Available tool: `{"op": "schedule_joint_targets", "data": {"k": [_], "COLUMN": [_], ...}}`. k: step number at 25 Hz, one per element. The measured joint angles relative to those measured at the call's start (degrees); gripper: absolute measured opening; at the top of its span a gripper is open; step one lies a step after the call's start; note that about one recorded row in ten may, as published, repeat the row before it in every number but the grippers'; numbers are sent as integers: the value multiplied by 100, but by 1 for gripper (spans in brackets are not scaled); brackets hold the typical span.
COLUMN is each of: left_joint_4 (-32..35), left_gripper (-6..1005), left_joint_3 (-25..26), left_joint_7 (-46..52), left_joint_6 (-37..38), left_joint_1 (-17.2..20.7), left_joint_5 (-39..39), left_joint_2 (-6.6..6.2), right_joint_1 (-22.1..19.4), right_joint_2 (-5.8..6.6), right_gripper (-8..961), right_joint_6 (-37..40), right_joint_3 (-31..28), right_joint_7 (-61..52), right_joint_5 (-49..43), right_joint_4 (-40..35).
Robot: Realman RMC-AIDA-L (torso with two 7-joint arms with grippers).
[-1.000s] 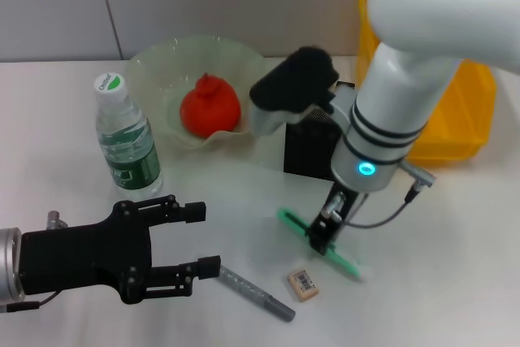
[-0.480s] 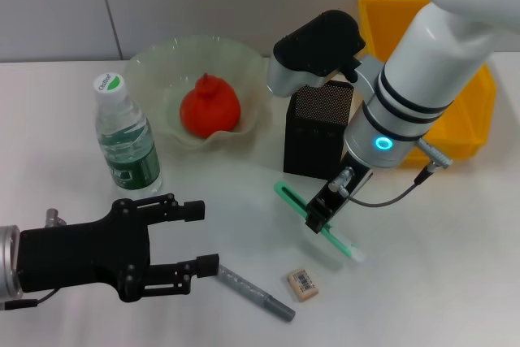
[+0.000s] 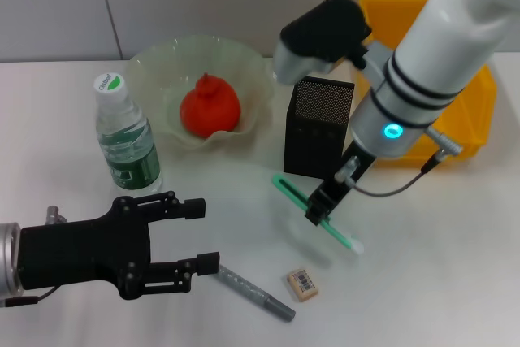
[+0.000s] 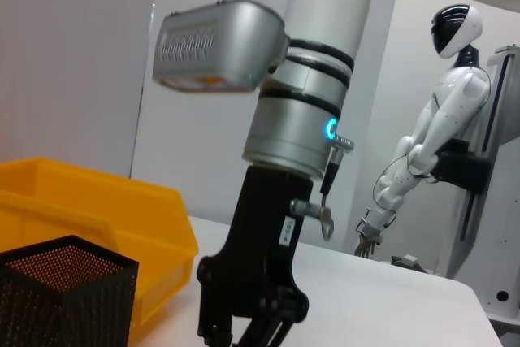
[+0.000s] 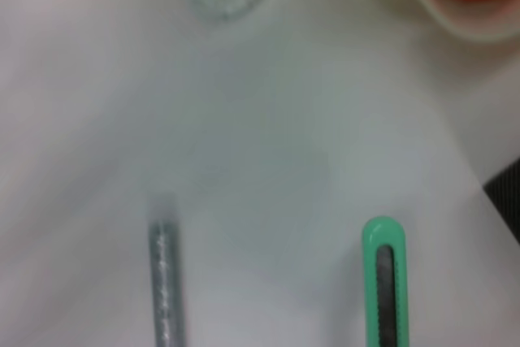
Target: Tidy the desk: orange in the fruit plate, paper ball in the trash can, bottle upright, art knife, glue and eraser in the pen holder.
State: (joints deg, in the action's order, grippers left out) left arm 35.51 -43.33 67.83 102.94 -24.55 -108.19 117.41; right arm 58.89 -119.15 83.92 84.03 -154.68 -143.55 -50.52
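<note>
— Art knife [image 3: 315,214], where is it?
— My right hand [image 3: 322,210] is clenched on its green middle, holding it tilted above the bench [image 3: 439,266], just in front of the black mesh pen holder [image 3: 318,127].
— Nearby?
— Eraser [image 3: 302,284] and grey glue stick [image 3: 253,291] lie below it. My left hand [image 3: 183,245] hovers released beside the upright bottle [image 3: 126,137].

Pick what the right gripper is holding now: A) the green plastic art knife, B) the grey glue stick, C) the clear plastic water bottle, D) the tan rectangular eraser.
A: the right gripper is clamped on the green plastic art knife, lifted beside the black mesh pen holder.
</note>
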Motion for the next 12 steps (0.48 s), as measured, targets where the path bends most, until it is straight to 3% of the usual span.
{"op": "schedule_joint_targets", "data": {"k": [7,12], "left_joint_4": [0,0], "left_gripper": [770,770], "left_joint_3": [0,27], "left_joint_7": [1,22], "left_joint_6": [13,5], "left_joint_1": [-16,-22], "left_joint_5": [0,2], "left_joint_2": [1,1], "right_joint_1": [-540,-1077], "right_joint_2": [-12,1], "right_gripper": [166,166], "right_joint_6": [-29,-56], "right_joint_3": [-916,-1759], "right_joint_7": [1014,2382], "right_joint_5": [279,1385], "right_joint_4": [-559,-847]}}
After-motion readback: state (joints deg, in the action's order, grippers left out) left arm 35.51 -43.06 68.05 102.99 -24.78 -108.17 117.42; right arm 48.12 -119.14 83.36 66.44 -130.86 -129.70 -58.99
